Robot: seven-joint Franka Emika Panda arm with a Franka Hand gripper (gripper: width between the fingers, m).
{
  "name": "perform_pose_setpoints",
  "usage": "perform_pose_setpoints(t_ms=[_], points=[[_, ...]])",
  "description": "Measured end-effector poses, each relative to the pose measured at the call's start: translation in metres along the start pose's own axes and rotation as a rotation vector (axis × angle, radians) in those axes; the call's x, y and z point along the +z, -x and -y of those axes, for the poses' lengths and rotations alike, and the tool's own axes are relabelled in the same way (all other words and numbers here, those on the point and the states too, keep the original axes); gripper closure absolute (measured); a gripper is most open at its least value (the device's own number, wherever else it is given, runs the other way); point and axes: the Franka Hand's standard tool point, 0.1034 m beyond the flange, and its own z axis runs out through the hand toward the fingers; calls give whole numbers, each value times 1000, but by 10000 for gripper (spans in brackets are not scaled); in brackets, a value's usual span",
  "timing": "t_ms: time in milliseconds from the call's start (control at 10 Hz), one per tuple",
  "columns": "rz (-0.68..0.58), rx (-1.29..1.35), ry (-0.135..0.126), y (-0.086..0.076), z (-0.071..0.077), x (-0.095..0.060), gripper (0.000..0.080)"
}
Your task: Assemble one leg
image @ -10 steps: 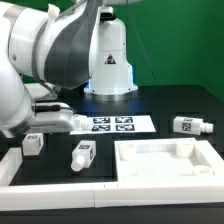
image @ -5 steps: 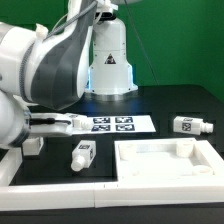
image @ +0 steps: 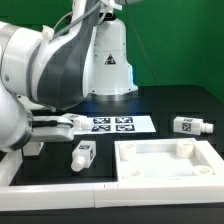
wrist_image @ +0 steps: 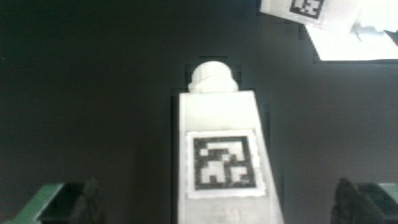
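In the wrist view a leg [wrist_image: 221, 150], a white post with a square marker tag and a narrower round end, lies on the black table. My gripper [wrist_image: 217, 208] is open, with one dark finger [wrist_image: 63, 203] on each side of the leg and neither touching it. In the exterior view my arm covers most of this leg [image: 34, 149] at the exterior view's left, and the gripper itself is visible there. A second leg [image: 83, 153] lies near the middle. A third leg [image: 190, 125] lies at the exterior view's right.
The large white tray-like tabletop [image: 165, 176] lies at the front right of the exterior view, with a short post [image: 187, 146] standing at its far corner. The marker board [image: 112, 124] lies behind the legs. A white rail [image: 20, 172] runs along the front left.
My arm has come down, so it now covers more of the leftmost leg. The other legs and the tabletop have not moved.
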Motion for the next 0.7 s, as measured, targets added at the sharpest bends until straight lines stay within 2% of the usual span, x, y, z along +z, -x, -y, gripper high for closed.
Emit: perform_pose_setpoints(t_ms=[100, 200, 300, 400, 500, 600, 700], points=[[1, -1, 0, 0, 0, 1, 151], [1, -1, 0, 0, 0, 1, 268], [1, -1, 0, 0, 0, 1, 268], [2, -1, 0, 0, 0, 1, 436], [2, -1, 0, 0, 0, 1, 515], [5, -4, -1, 1, 3, -1, 515], [1, -24, 4, 11, 19, -16, 514]])
